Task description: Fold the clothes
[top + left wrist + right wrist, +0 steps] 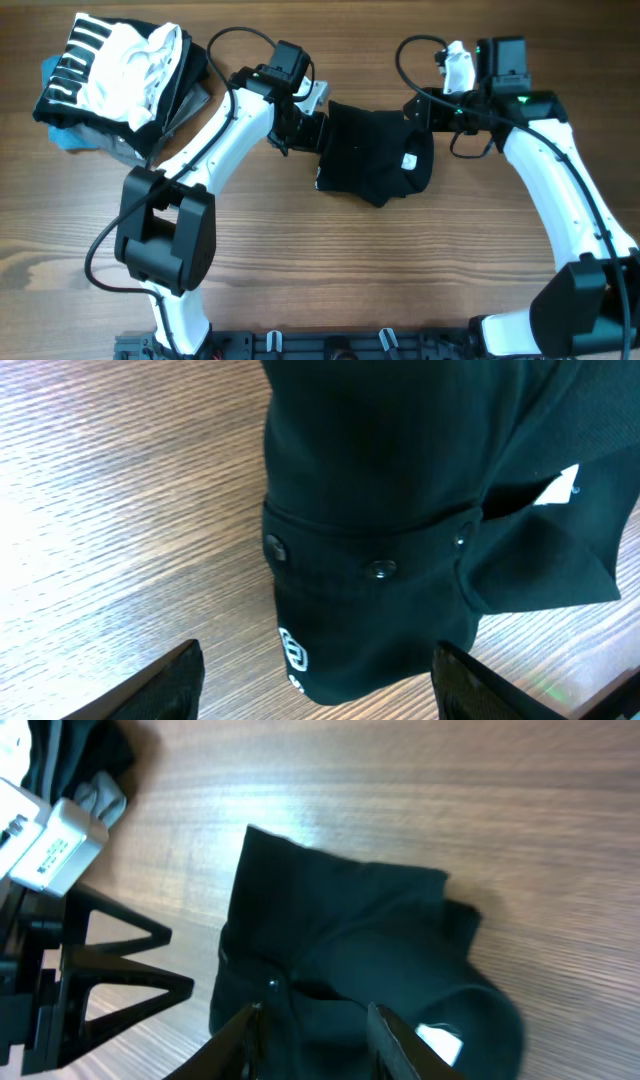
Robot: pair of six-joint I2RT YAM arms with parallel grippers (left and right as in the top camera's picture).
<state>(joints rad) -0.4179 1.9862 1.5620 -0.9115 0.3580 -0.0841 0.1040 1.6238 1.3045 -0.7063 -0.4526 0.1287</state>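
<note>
The black T-shirt [370,155] lies bunched in a loose heap at the middle of the wooden table, with a white label [409,161] showing. My left gripper [306,130] is open at its left edge. In the left wrist view the shirt [380,480] with a small white logo [293,653] lies between the part-open fingers [320,685]. My right gripper [420,112] is at the shirt's upper right edge. In the right wrist view its fingers [318,1040] are apart over the black fabric [340,920], near the white label [440,1042].
A pile of other clothes sits at the table's far left corner: a black garment with white stripes [105,60] and a white one on grey and blue folded garments [72,137]. Bare wood table [330,270] lies in front of the shirt. The left gripper shows in the right wrist view [80,970].
</note>
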